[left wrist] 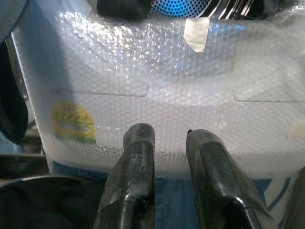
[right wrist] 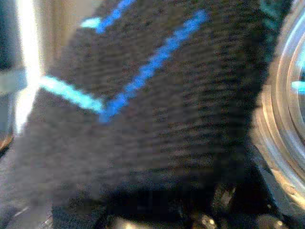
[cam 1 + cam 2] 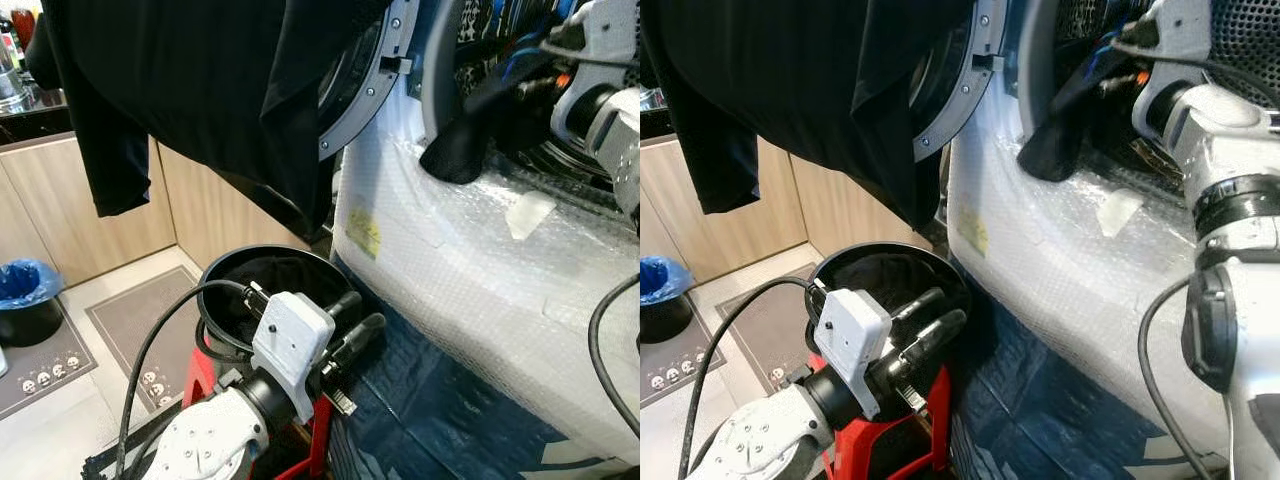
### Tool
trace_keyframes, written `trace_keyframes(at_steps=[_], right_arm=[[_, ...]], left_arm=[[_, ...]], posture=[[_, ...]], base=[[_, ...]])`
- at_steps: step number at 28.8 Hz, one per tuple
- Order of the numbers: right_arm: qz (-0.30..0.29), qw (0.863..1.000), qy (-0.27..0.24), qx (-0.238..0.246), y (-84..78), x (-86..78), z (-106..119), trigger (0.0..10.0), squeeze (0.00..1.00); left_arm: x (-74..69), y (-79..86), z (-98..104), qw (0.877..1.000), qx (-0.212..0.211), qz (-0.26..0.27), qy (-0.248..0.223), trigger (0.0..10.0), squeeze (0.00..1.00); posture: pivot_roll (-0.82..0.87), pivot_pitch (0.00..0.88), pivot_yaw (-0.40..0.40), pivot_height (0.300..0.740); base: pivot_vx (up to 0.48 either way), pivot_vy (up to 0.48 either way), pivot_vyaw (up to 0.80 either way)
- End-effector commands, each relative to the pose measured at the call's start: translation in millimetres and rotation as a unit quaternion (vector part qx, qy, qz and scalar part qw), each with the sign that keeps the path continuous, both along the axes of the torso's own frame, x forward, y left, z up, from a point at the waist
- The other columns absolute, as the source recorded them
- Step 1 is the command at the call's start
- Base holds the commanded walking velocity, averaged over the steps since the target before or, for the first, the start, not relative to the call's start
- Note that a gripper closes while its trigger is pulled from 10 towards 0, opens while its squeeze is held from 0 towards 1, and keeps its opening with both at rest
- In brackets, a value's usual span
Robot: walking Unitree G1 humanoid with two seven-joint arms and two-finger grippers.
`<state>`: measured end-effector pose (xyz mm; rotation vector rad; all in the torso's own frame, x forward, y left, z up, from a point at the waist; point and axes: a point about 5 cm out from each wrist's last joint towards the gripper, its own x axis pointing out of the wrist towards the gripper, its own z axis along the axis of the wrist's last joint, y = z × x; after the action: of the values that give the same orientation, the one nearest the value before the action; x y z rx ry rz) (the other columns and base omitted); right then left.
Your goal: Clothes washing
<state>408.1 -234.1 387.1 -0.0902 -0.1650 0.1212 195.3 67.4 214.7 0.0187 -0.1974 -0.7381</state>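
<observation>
The bubble-wrapped washing machine (image 3: 470, 270) stands with its round door (image 3: 365, 90) swung open, and a large black garment (image 3: 200, 80) hangs over that door. At the drum mouth my right gripper (image 3: 535, 85) is shut on a black knitted garment (image 3: 465, 145) with blue stripes (image 2: 143, 119), which droops over the drum's lip. My left gripper (image 3: 362, 310) is open and empty, low down beside a black basket (image 3: 215, 265) that holds dark clothes (image 3: 270, 275). It points at the machine's front (image 1: 157, 95).
The basket rests on a red stool (image 3: 200, 375). A dark blue sheet (image 3: 430, 400) covers the floor under the machine. Wooden cabinets (image 3: 60, 210) line the left, with a blue-bagged bin (image 3: 25, 285) and grey mats (image 3: 130, 320) on the floor.
</observation>
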Motion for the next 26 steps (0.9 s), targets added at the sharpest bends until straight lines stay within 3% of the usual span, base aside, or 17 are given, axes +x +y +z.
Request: trace_keyframes(at_steps=[1, 8, 16, 19, 21, 26], right_arm=[[-0.046, 0.998, -0.027, 0.034, -2.4, -2.3, 16, 10.0, 0.00], [-0.123, 0.988, -0.054, 0.071, -6.1, -3.9, 26, 10.0, 0.00], [-0.275, 0.958, -0.046, 0.061, -40.7, -12.2, 16, 10.0, 0.00], [-0.303, 0.951, -0.042, 0.056, -51.7, -15.5, 12, 10.0, 0.00], [-0.320, 0.946, -0.039, 0.025, -61.1, -18.6, 9, 10.0, 0.00], [-0.325, 0.945, -0.039, 0.015, -71.9, -22.7, 7, 10.0, 0.00]], left_arm=[[-5.8, -4.5, 5, 1.000, -0.011, -0.015, -0.003, 10.0, 0.00], [-5.0, -3.9, 6, 1.000, -0.010, -0.012, -0.002, 10.0, 0.00], [-6.7, -1.5, 7, 1.000, -0.010, -0.003, 0.002, 10.0, 0.00], [-7.5, -1.4, 7, 1.000, -0.010, -0.001, 0.003, 10.0, 0.00], [-8.5, -1.6, 7, 1.000, -0.008, -0.001, 0.003, 10.0, 0.00], [-9.3, -1.6, 7, 1.000, -0.008, 0.002, 0.005, 10.0, 0.00]], posture=[[0.08, 0.060, -0.153, 0.740], [0.10, 0.046, -0.151, 0.740], [0.12, 0.038, -0.156, 0.740], [0.12, 0.039, -0.156, 0.740], [0.12, 0.046, -0.161, 0.740], [0.12, 0.051, -0.168, 0.740]], base=[[0.000, 0.000, 0.00], [0.000, 0.000, 0.00], [0.000, 0.000, 0.00], [0.000, 0.000, 0.00], [0.000, 0.000, 0.00], [0.000, 0.000, 0.00]])
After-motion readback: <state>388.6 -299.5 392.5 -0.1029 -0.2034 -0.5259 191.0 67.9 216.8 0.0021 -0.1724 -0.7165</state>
